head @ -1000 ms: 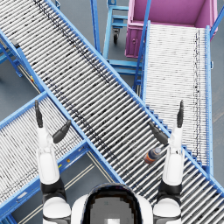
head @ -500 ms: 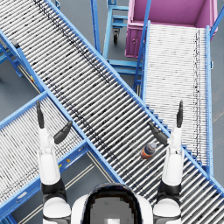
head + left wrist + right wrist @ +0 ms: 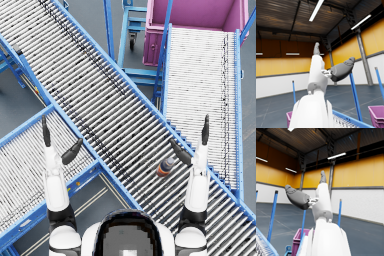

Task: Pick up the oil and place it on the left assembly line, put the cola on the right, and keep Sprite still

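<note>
A small bottle [image 3: 165, 167] with a brown-orange body and a grey cap lies on its side on the long diagonal roller conveyor [image 3: 100, 100]; I cannot tell from here whether it is the oil or the cola. No other bottle shows. My right hand [image 3: 198, 150] is raised just right of the bottle, fingers spread, holding nothing and apart from it. My left hand [image 3: 54, 150] is raised over the left conveyor [image 3: 25, 165], also spread and holding nothing. The wrist views show each hand, left hand [image 3: 323, 70] and right hand [image 3: 317, 196], against the hall ceiling and walls.
The right conveyor [image 3: 200, 90] runs away from me to a pink bin [image 3: 200, 15]. Blue frame rails edge all the conveyors, with grey floor in the gaps. Purple bins [image 3: 377, 115] [image 3: 301, 238] show low in the wrist views.
The bottle has travelled a little up and to the left along the diagonal conveyor. Both arms have stayed raised in place.
</note>
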Controlling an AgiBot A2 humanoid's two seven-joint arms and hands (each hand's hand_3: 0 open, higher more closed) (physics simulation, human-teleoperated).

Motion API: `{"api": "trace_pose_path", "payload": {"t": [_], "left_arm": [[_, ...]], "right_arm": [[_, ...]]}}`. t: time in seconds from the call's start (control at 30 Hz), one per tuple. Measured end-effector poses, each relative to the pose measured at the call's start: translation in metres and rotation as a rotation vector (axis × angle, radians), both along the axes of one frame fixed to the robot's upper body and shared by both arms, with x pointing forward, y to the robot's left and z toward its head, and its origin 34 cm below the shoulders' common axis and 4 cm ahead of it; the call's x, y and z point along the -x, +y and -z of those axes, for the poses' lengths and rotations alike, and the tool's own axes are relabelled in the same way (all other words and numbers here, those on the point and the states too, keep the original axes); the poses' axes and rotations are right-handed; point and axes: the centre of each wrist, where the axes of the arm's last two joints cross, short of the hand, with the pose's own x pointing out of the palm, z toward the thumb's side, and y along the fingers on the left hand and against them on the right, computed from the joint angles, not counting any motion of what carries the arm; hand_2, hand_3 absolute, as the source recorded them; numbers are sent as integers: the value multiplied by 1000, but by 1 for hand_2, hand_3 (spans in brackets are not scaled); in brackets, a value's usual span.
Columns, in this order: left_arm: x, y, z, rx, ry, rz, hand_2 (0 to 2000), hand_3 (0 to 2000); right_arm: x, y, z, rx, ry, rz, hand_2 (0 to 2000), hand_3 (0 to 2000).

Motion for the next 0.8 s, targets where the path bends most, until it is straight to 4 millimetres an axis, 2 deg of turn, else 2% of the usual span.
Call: {"api": "trace_pose_path", "payload": {"t": [0.47,0.8], "left_arm": [[1,0,5,8,17,1,0,0],[4,-5,12,9,36,17,0,0]], "right_arm": [[0,2,7,-8,25,-6,0,0],[-1,8,35,-18,127,-27,0,0]]}}
